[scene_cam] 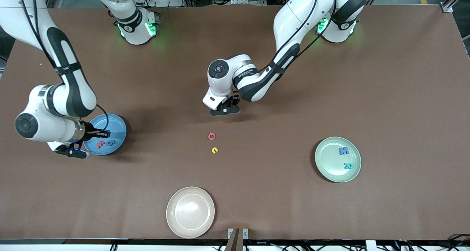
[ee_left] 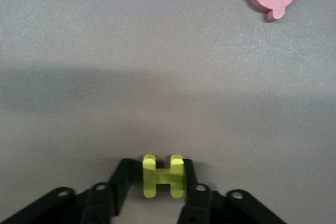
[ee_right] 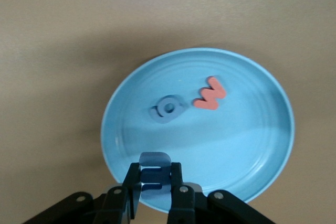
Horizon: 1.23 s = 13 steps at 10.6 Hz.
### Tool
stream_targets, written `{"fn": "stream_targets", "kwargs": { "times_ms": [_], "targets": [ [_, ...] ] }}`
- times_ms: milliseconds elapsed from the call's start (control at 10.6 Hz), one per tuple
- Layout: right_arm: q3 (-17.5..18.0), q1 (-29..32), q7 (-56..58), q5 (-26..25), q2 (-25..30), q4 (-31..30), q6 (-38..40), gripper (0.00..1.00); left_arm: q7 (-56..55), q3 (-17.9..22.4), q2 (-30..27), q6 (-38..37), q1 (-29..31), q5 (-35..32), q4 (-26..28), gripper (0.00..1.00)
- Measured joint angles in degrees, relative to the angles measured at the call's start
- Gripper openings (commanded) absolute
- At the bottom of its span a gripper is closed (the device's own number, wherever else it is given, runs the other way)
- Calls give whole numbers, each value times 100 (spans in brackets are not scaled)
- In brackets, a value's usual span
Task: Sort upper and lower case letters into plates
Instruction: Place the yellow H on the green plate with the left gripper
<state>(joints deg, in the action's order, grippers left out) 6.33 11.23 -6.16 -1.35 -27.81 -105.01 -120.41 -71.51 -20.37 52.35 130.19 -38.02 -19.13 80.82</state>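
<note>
Left wrist view: a small chunky yellow foam letter H (ee_left: 163,177), judged light and slightly compressible, is between the left gripper's closing fingers, while a blue foam letter (ee_right: 153,174) is pinched by the right gripper (ee_right: 152,184) over the bright blue round plate (ee_right: 252,145).

Left hand (scene_cam: 225,110) low over table; right hand (scene_cam: 73,152) over blue plate (scene_cam: 117,124)

A: Light falls evenly from above; the brown table (scene_cam: 330,97) looks matte, with soft shadows under both arms.

B: Any glare?

A: A faint sheen on the cream plate (scene_cam: 190,212), and green glow at the arm bases.

B: The wrist views?

A: Left one is greyish, with a broad dim band of shadow. Right one is warmer; the blue plate (ee_right: 247,145) shines slightly.
</note>
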Motion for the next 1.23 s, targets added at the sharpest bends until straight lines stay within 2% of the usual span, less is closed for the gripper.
{"fn": "stream_targets", "kwargs": {
  "times_ms": [95, 189, 473, 662, 757, 946, 1230],
  "targets": [
    [0, 53, 128, 0, 0, 0, 8, 55, 0, 0, 2, 1, 1, 0, -11, 0],
    [0, 76, 181, 0, 0, 0, 18, 100, 0, 2, 3, 5, 3, 1, -15, 0],
    [17, 81, 205, 0, 0, 0, 28, 100, -60, 37, -69, -6, 148, 1, -160, 0],
    [98, 51, 206, 264, 0, 15, 20, 100, -61, 44, -452, -371, 548, 1, -252, 0],
    [134, -34, 209, 501, 4, 57, 21, 100, -57, 43, -742, -629, 824, 1, -254, 0],
    [151, -395, 175, 672, 5, 160, 24, 100, 224, 40, -1318, -964, 1444, 1, -141, 0],
    [168, -1047, -628, 833, -89, 361, -33, 100, 1535, 17, -1916, -1064, 2666, 368, 363, 0]
  ]
}}
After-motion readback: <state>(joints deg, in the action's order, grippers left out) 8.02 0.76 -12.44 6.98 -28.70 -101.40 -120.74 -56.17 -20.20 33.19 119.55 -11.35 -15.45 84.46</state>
